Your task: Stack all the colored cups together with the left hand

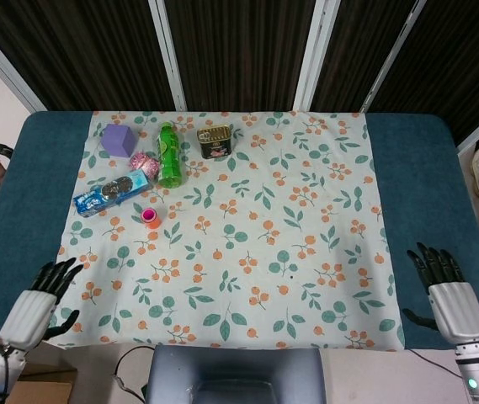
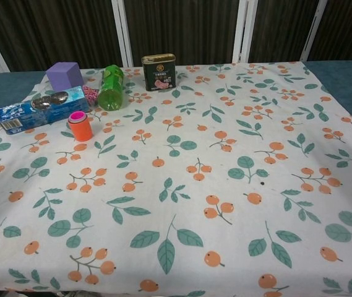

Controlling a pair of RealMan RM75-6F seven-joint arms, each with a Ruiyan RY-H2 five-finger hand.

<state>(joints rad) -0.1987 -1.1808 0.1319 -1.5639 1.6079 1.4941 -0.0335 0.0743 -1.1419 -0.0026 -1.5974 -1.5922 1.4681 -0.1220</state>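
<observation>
A pink cup (image 2: 77, 116) sits nested inside an orange cup (image 2: 81, 128) that stands upright on the floral cloth, left of middle; from above the stacked cups (image 1: 150, 217) show as one pink-and-orange ring. My left hand (image 1: 39, 300) hovers at the near left edge of the table, fingers spread and empty, well apart from the cups. My right hand (image 1: 443, 286) rests over the blue table edge at the near right, fingers spread, holding nothing. Neither hand appears in the chest view.
Behind the cups lie a blue cookie pack (image 2: 41, 109), a purple cube (image 2: 64, 75), a pink scrubber (image 2: 91, 93), a green bottle (image 2: 111, 86) on its side and a dark tin (image 2: 159, 71). The floral cloth (image 1: 306, 219) covers the table's middle.
</observation>
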